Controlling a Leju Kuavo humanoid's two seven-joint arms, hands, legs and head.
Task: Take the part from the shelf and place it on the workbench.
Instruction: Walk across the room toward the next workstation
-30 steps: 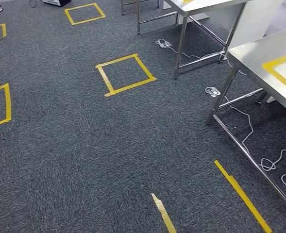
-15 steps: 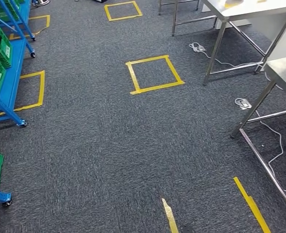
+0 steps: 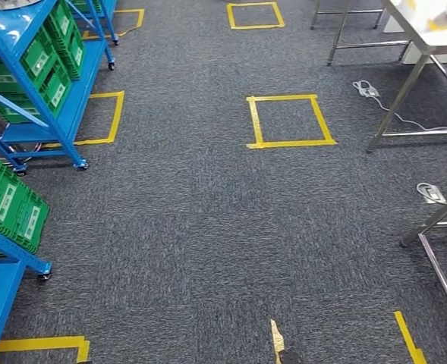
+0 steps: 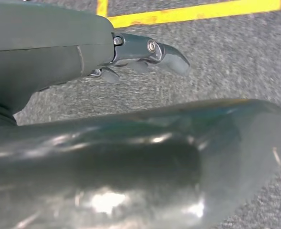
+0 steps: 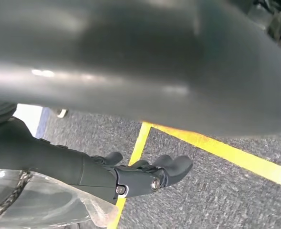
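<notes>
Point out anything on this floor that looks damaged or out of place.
The short yellow tape strip near the bottom edge looks torn and ragged, unlike the neat taped square. Loose white cables and a floor socket lie under the metal tables.

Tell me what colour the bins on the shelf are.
The bins are green, on a blue shelf; the head view shows them best.

Open grey carpet (image 3: pixel 198 227) around the yellow tape square (image 3: pixel 289 121), blue shelf (image 3: pixel 43 83) with green bins (image 3: pixel 51 64) left of it, steel surface legs (image 3: pixel 401 98) and cables (image 3: pixel 381 106) to its right
</notes>
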